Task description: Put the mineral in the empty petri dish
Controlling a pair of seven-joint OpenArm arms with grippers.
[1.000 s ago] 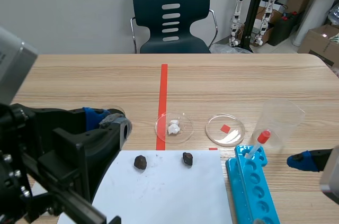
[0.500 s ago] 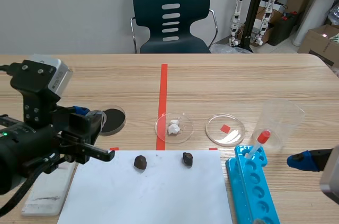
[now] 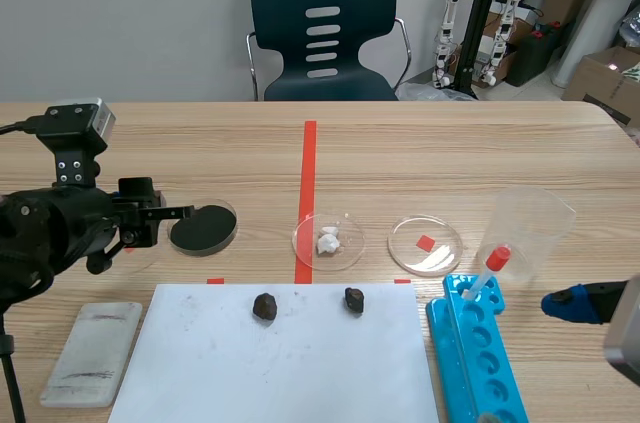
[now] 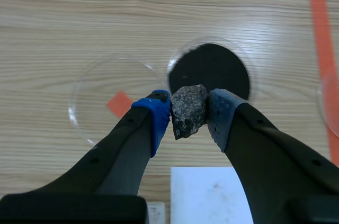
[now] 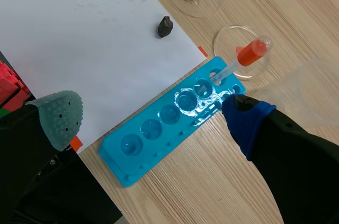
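Observation:
In the left wrist view my left gripper (image 4: 188,115) is shut on a grey speckled mineral (image 4: 186,106). It hangs above the table between a clear empty petri dish (image 4: 90,110) with a tape square under it and a petri dish of black powder (image 4: 212,70). In the scene view the left gripper (image 3: 158,215) sits at the left beside the black-powder dish (image 3: 203,228). Two dark minerals (image 3: 265,306) (image 3: 354,299) lie on the white paper (image 3: 290,363). My right gripper (image 5: 151,121) is open above the blue rack (image 5: 175,128).
A dish with white lumps (image 3: 328,240) and another clear dish (image 3: 425,245) stand right of the red tape line. A pipette (image 3: 487,271) leans in the blue rack (image 3: 478,353) by a plastic beaker (image 3: 530,228). A white slab (image 3: 95,351) lies at the front left.
The left arm has swung away from the camera, out to the left, and now holds its gripper beside the black-powder dish, which it covered before. The right arm has not moved.

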